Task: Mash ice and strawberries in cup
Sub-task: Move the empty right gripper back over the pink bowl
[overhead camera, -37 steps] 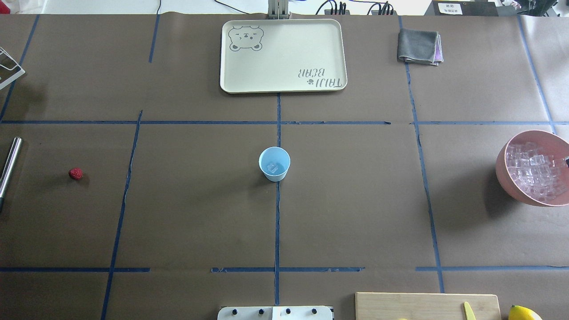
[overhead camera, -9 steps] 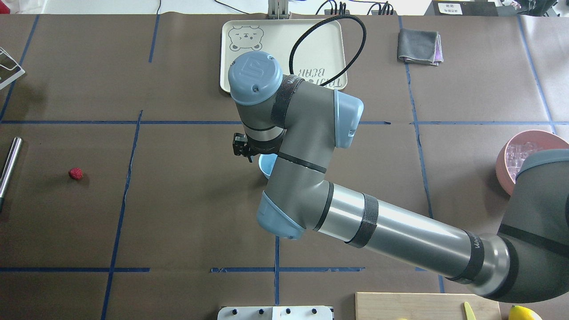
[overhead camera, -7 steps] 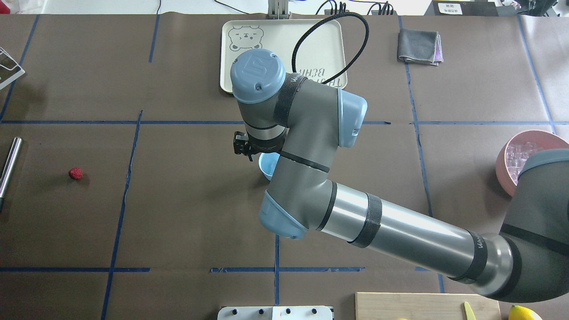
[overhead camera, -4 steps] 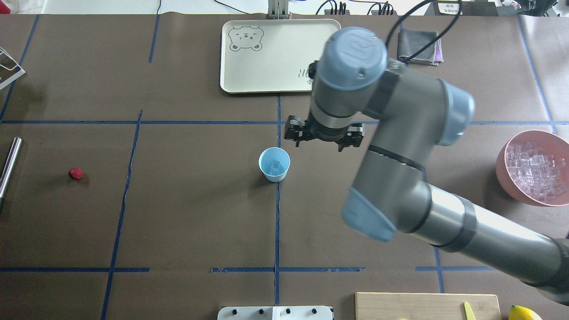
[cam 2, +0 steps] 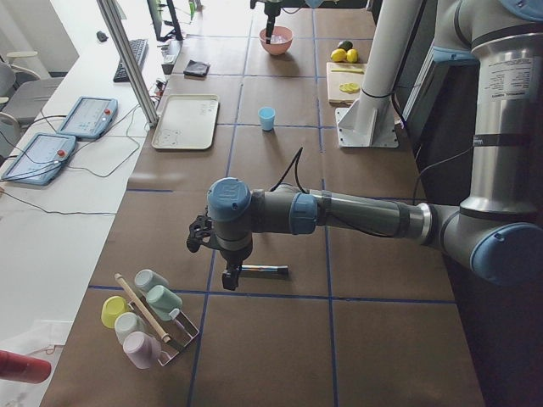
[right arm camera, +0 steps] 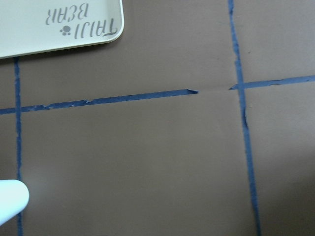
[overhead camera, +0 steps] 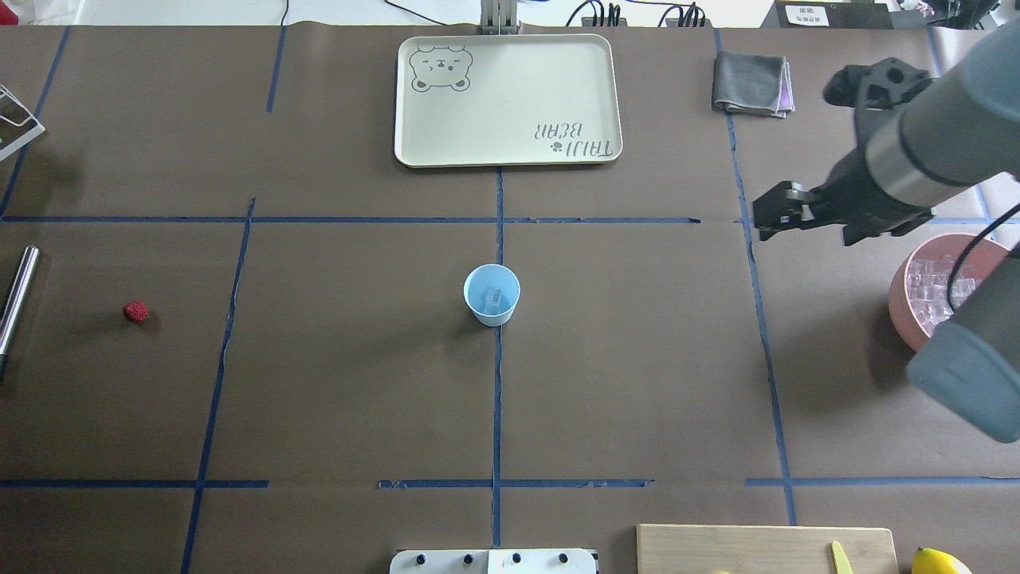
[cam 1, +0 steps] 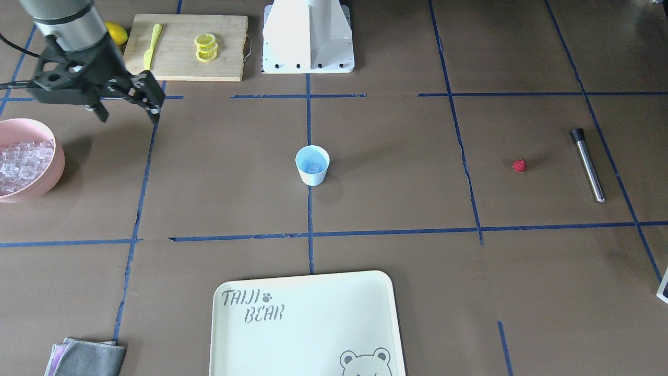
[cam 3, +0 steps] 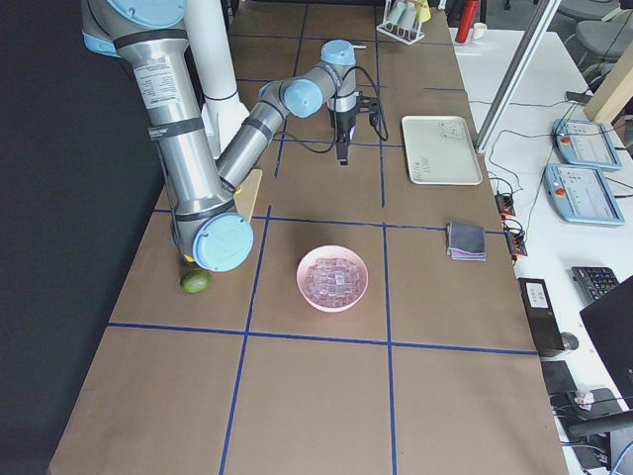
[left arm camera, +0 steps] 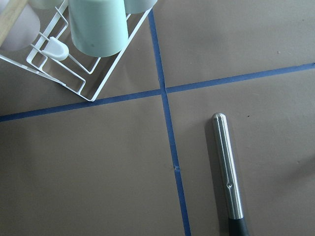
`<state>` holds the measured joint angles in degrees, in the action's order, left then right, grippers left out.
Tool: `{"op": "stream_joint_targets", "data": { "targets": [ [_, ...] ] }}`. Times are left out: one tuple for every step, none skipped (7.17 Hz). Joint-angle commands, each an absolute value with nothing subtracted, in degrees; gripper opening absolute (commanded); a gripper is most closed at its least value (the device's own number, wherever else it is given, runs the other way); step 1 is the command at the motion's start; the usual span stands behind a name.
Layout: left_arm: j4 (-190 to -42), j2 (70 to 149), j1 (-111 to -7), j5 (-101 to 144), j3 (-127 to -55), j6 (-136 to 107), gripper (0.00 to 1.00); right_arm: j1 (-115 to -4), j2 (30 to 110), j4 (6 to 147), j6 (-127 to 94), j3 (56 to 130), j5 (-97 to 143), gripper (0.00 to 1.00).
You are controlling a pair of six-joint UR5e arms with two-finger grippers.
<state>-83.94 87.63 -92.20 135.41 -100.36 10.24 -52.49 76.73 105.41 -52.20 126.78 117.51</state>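
Ice (cam 1: pixel 314 167) in cup (cam 1: pixel 312 178) — strawberry (cam 1: pixel 519 166) apart

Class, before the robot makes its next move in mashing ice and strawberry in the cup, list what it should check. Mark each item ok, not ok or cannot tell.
1. Cup upright and uncrowded: ok.
2. Ice in the cup: ok, clear cubes lie at its bottom.
3. Strawberry in the cup: not ok, it lies far off on the robot's left side.
4. Right gripper free: ok, jaws open and empty, near the pink bowl.
5. Left gripper jaws: cannot tell. It hangs over the metal rod, and only the side views show it.
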Motion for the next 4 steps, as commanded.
{"op": "stream_joint_targets", "data": {
  "targets": [
    [-83.94,87.63,-92.20,135.44,-100.63,10.20,1.00,-61.67,88.28,103.64,-36.18,127.18,121.11,0.99],
    [-83.94,87.54,-92.20,135.44,-100.63,10.20,1.00,-62.40,92.77,95.79,-35.95,125.26,121.37,0.99],
    [-83.94,87.63,-92.20,135.44,-100.63,10.20,1.00,-62.66,94.64,88.23,-35.86,121.59,121.55,0.99],
    [-83.94,87.63,-92.20,135.44,-100.63,10.20,1.00,-63.28,95.96,84.59,-35.34,118.42,121.64,0.99]
  ]
}}
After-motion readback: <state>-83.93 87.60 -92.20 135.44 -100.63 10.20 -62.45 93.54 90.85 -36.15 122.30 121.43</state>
